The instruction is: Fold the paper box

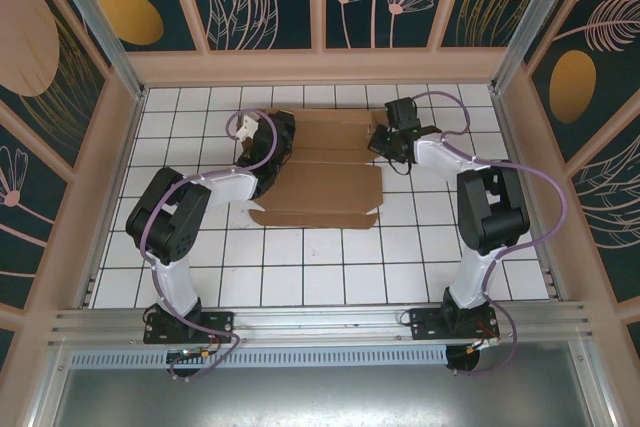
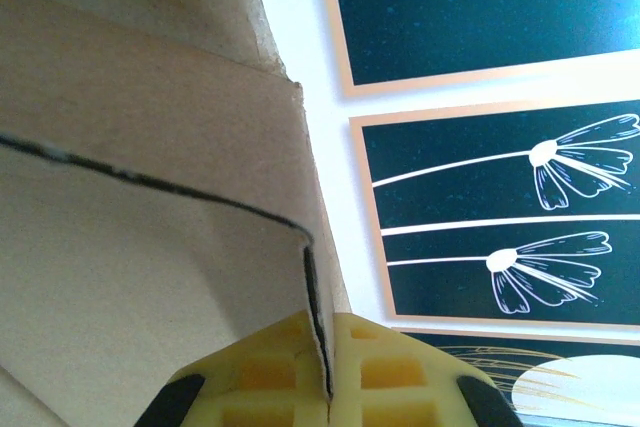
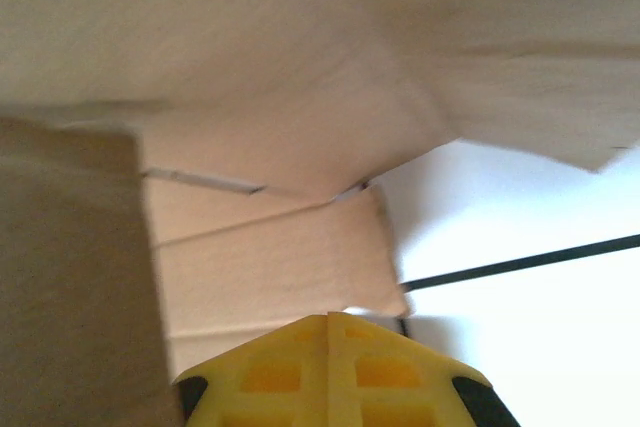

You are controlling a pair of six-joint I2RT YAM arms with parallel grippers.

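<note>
Raising the side walls seems the step in hand, and next both ends would need turning up and inward together along their creases. The left fingers (image 2: 285, 367) are clamped on the far edge of the paper box (image 1: 325, 182), which lies mostly flat by the far edge of the surface (image 1: 300, 267), midway along it. The right fingers (image 3: 290, 372) are pressed together at its right-hand flap; whether they pinch it I cannot tell
</note>
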